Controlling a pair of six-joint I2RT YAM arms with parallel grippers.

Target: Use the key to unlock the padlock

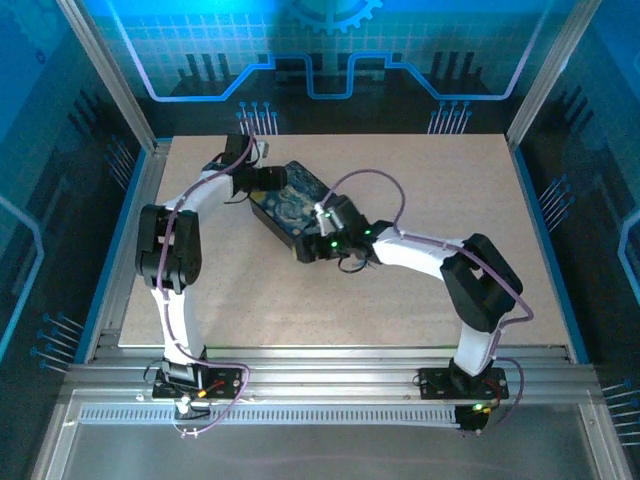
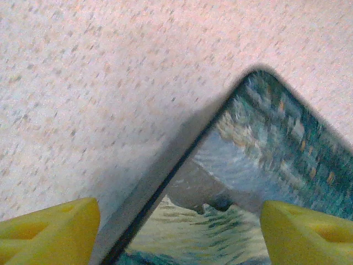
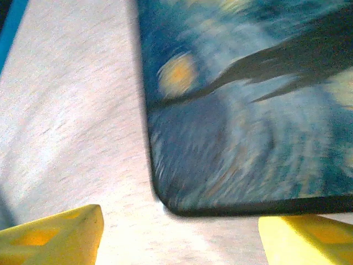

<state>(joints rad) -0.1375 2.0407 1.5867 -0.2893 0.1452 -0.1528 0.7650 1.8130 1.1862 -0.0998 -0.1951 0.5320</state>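
Notably, where the padlock and the key lie cannot be told. A black box (image 1: 290, 200) with a blue-and-yellow swirl-painted lid is seen lying flat near the middle of the table (image 1: 430, 190), turned diagonally to its edges. One corner on the box's left side is framed by the left end effector (image 2: 179, 208), whose yellow fingers (image 2: 49, 232) are spread wide with nothing gripped. The box's near corner is framed likewise by the right end effector (image 3: 181, 215), also spread wide and empty.
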